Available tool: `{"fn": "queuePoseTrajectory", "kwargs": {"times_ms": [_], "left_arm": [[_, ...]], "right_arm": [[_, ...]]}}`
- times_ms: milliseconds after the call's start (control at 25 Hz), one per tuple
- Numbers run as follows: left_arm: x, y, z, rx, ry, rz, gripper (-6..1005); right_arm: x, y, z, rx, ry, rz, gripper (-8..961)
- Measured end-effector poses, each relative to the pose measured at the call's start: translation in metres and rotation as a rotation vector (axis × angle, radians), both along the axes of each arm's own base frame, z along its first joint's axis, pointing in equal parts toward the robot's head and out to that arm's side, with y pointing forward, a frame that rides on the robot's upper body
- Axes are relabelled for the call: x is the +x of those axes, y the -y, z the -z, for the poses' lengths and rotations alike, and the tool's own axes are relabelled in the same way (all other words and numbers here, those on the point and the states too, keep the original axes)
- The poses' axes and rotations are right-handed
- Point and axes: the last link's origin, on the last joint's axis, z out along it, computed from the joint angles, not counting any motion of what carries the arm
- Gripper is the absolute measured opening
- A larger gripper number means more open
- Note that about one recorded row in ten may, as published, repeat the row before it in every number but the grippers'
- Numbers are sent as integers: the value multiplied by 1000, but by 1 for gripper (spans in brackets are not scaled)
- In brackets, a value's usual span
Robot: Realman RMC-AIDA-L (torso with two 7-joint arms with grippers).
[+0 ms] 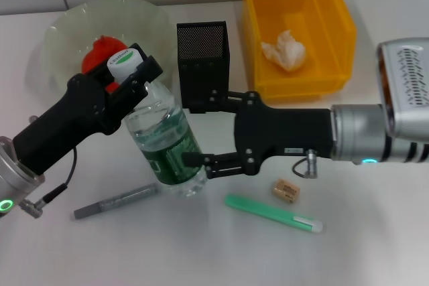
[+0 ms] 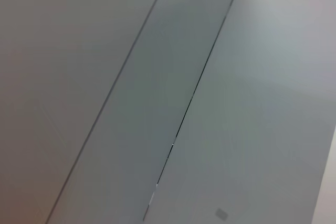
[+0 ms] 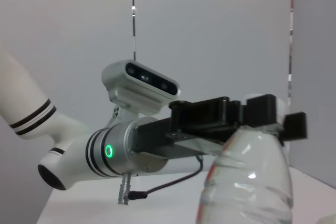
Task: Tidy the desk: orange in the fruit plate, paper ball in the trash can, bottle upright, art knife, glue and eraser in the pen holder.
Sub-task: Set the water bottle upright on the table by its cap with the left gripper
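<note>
The left gripper is clamped on the white-capped neck of the clear, ribbed plastic bottle, which stands mid-desk just left of the black mesh pen holder. The right gripper spreads wide beside the bottle's base, holding nothing. Letting go carelessly could topple the water-filled bottle.

Orange: red-orange, lying in the fruit plate, pale green, ruffled rim, at 10 o'clock.
Paper ball: white, crumpled, inside the yellow trash can, at 1 o'clock.
Bottle: clear, white cap, green label, near-upright at centre.
Pen holder: black mesh, upright, at 12 o'clock.
Eraser: tan block, flat, at 4 o'clock.
</note>
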Motion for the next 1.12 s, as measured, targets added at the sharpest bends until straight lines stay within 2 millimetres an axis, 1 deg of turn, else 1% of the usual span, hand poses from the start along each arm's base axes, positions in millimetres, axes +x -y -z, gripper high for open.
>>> {"fn": "queuePoseTrajectory", "kwargs": {"times_ms": [40, 80, 120, 160, 240, 280, 360, 400, 480, 560, 600, 680, 760, 840, 960, 1120], "left_arm": [[-1, 0, -3, 22, -15, 16, 442], [-1, 0, -3, 22, -15, 16, 442], [-1, 0, -3, 22, -15, 16, 442], [-3, 0, -9, 60, -34, 39, 442], [-5, 1, -13, 92, -51, 54, 442], [-6, 2, -17, 120, -68, 65, 442], [-6, 2, -17, 120, -68, 65, 442], [-9, 3, -22, 168, -99, 88, 442], [-11, 4, -24, 216, -132, 107, 442], [-11, 4, -24, 216, -132, 107, 442], [-13, 6, -25, 275, -169, 124, 442], [-15, 6, -25, 333, -205, 135, 442], [-15, 6, -25, 333, -205, 135, 441], [-18, 4, -24, 392, -254, 136, 441], [-18, 3, -24, 402, -263, 136, 441], [-25, -8, -20, 437, -338, 85, 441]], "right_arm": [[3, 1, -2, 4, -7, 13, 826], [9, 5, -7, 17, -22, 45, 826], [9, 5, -7, 17, -22, 45, 826], [13, 6, -11, 29, -31, 62, 826], [24, 11, -18, 57, -46, 102, 826], [33, 17, -23, 76, -57, 131, 826], [37, 20, -26, 84, -63, 143, 825], [40, 23, -28, 89, -68, 154, 825], [48, 30, -29, 90, -72, 181, 825], [51, 33, -28, 86, -73, 189, 826], [53, 36, -28, 83, -72, 194, 826], [58, 43, -25, 67, -55, 194, 826], [60, 46, -24, 56, -44, 192, 826], [61, 47, -24, 54, -41, 192, 827], [62, 48, -23, 57, -30, 184, 827], [63, 48, -22, 63, -24, 184, 827]]}}
